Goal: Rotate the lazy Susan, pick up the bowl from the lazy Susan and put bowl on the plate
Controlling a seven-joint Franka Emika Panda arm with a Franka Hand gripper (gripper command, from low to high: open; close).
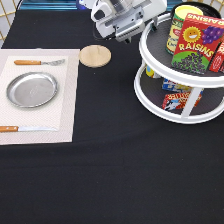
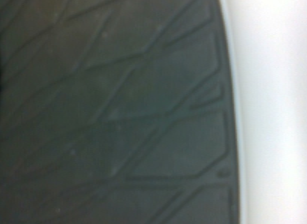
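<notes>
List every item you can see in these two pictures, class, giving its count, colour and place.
Lazy Susan: one, white with dark grey shelves, exterior view's right.
Raisins box: one, red, top shelf.
Can: one, yellow-topped, top shelf behind the box.
Small packages: a few, red and blue, lower shelf.
Plate: one, silver, on the placemat.
Placemat: one, pale, exterior view's left.
Fork: one, wooden-handled, above the plate.
Knife: one, wooden-handled, below the plate.
Wooden disc: one, tan, beside the placemat.
Bowl: none visible.
Gripper: one, white-grey, at the lazy Susan's top-shelf rim.

Raisins box (image 1: 196,44), wooden disc (image 1: 95,55), fork (image 1: 39,62), knife (image 1: 27,129)
</notes>
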